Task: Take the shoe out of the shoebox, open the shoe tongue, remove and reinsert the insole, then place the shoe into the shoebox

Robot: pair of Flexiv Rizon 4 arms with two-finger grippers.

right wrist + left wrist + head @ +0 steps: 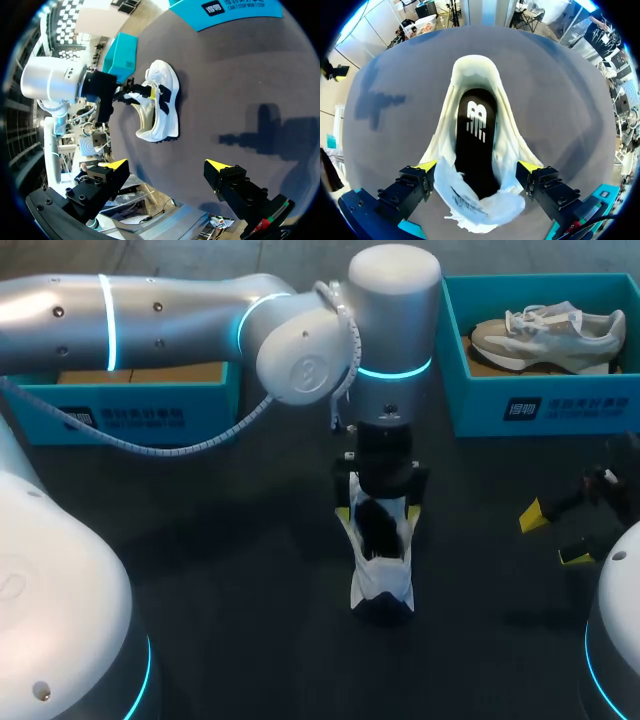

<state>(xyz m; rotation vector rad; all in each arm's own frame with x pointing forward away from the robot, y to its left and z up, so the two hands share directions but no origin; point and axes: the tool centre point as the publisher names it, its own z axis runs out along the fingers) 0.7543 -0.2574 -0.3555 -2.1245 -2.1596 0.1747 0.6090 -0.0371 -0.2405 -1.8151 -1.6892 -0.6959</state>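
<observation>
The white shoe (380, 580) stands on its sole near the middle of the dark table (200, 560), with its black insole (476, 135) lying inside the wide-open upper and crumpled white paper or tongue material bunched at the end nearest the left wrist camera. The left gripper (477, 166) comes down over that end, and its two yellow tips press against the shoe's opposite sides, so it clasps the shoe. The right gripper (167, 167) hangs above bare table well to the right of the shoe, its fingers spread and holding nothing. A second, grey-and-white shoe (545, 335) lies in the teal shoebox (480, 405) at the far right. Another teal box (130, 405) sits at the far left, partly behind the left arm.
</observation>
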